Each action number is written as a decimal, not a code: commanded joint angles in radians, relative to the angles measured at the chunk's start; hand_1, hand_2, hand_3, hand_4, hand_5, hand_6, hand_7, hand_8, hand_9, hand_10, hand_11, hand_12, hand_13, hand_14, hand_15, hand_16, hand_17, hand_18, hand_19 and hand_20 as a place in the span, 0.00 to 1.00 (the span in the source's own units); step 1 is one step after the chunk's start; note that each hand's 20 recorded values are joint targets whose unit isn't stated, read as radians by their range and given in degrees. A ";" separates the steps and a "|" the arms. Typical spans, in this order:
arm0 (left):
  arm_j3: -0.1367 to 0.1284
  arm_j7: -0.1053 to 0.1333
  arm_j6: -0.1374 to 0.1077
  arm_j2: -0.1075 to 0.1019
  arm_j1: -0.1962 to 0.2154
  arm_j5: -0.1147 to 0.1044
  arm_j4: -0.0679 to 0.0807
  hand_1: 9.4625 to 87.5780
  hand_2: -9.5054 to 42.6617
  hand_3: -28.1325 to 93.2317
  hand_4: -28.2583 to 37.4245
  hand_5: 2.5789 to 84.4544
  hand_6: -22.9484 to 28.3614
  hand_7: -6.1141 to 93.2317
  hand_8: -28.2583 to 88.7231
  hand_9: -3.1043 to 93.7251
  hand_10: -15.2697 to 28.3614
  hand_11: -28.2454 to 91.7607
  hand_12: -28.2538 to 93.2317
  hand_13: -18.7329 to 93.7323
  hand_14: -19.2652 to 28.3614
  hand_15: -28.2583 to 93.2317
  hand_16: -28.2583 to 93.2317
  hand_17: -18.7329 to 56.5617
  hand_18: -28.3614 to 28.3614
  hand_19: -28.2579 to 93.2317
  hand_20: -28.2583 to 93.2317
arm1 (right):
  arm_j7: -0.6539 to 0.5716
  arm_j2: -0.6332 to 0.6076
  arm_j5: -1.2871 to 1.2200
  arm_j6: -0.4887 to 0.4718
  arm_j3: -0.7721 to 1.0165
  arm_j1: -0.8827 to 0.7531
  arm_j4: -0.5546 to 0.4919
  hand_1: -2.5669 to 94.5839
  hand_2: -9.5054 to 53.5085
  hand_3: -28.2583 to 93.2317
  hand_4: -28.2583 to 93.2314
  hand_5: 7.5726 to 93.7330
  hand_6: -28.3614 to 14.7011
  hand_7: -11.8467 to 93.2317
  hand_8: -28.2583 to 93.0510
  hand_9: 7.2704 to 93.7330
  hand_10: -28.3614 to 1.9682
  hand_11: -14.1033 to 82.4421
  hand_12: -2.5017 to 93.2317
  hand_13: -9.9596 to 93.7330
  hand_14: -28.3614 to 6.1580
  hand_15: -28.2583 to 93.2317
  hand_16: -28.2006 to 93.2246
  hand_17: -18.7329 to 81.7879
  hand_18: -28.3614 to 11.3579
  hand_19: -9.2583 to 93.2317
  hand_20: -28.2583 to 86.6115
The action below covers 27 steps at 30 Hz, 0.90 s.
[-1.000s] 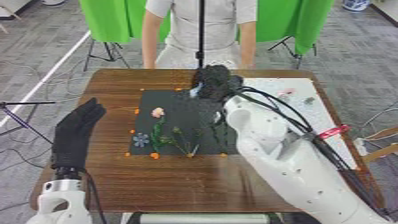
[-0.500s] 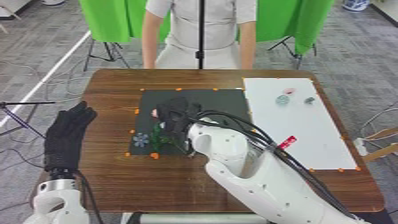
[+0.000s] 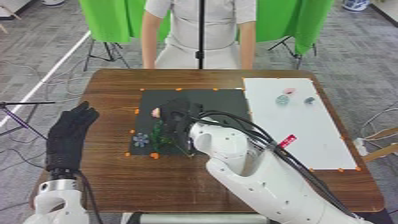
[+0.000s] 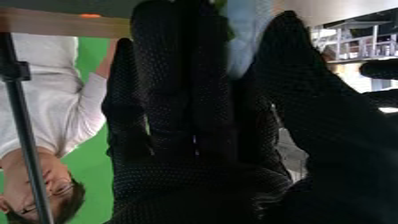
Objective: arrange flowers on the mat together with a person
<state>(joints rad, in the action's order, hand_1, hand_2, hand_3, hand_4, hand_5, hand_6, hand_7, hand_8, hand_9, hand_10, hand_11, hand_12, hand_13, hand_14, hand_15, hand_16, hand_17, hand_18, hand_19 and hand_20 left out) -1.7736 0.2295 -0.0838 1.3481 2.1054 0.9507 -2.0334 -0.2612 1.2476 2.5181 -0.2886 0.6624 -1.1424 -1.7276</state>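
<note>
In the head view, my right hand (image 3: pixel 179 111) is over the left-middle part of the dark mat (image 3: pixel 229 98), beside a pale pink flower (image 3: pixel 156 113). The right wrist view has a pale blue, blurred piece (image 4: pixel 240 37) held between the thumb and fingers of this right hand (image 4: pixel 191 100); it looks like a flower. Green stems (image 3: pixel 159 136) and a blue-grey flower (image 3: pixel 140 139) lie on the mat's near left part, partly covered by the hand. My left hand (image 3: pixel 71 127) is held up above the table's left side, fingers straight.
On the right of the table lies a white sheet (image 3: pixel 298 132) bearing a pink flower (image 3: pixel 289 91), a pale teal one (image 3: pixel 282 100) and a small grey-green one (image 3: pixel 309 100). Orange pieces (image 3: pixel 155 156) dot the mat's edges. My right forearm crosses the table's near right part.
My right hand has come from the mat's far edge toward its left-middle, with the pale blue piece, then stayed nearly still. The left hand has shifted slightly outward.
</note>
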 commanded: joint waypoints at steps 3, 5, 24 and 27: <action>-0.005 -0.010 0.018 0.003 0.006 0.006 0.005 0.19 0.42 0.80 0.03 0.56 0.52 0.18 0.19 0.49 0.64 0.34 0.36 0.48 0.72 0.32 0.25 0.32 0.68 0.26 0.37 | -0.004 -0.014 -0.010 -0.020 -0.017 0.006 -0.025 0.50 0.00 0.83 0.02 0.63 0.78 0.29 0.12 0.82 0.55 0.33 0.23 0.74 0.51 0.59 0.45 0.43 0.33 0.55 0.56; -0.003 -0.009 0.019 0.001 0.004 0.003 0.008 0.19 0.41 0.79 0.04 0.56 0.52 0.18 0.19 0.49 0.64 0.34 0.36 0.48 0.72 0.32 0.25 0.31 0.68 0.26 0.36 | -0.001 -0.018 -0.012 -0.033 -0.019 0.004 -0.029 0.50 0.00 0.83 0.02 0.62 0.78 0.29 0.12 0.83 0.55 0.33 0.23 0.74 0.51 0.59 0.45 0.43 0.33 0.55 0.56; -0.010 -0.006 0.036 0.013 0.012 0.015 0.002 0.20 0.29 0.79 0.12 0.54 0.53 0.16 0.19 0.46 0.65 0.34 0.34 0.46 0.74 0.32 0.25 0.29 0.71 0.26 0.37 | -0.003 -0.035 -0.015 -0.107 0.029 -0.003 -0.076 0.41 0.00 0.78 0.05 0.45 0.79 0.28 0.12 0.76 0.53 0.32 0.22 0.72 0.50 0.59 0.45 0.42 0.29 0.55 0.55; -0.009 -0.010 0.037 0.012 0.009 0.015 0.005 0.21 0.29 0.79 0.12 0.54 0.53 0.16 0.19 0.46 0.64 0.34 0.34 0.46 0.74 0.32 0.26 0.29 0.71 0.26 0.37 | -0.016 -0.054 -0.018 -0.042 0.084 -0.016 -0.142 0.40 0.00 0.78 0.05 0.44 0.79 0.28 0.12 0.75 0.53 0.31 0.22 0.71 0.48 0.59 0.45 0.41 0.29 0.55 0.55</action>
<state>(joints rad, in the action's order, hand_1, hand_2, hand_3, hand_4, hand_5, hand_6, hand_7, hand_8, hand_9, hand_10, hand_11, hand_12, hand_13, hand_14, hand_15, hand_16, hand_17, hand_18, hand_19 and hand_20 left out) -1.7804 0.2270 -0.0568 1.3495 2.1057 0.9588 -2.0332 -0.2603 1.2257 2.5007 -0.3981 0.6656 -1.1491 -1.7645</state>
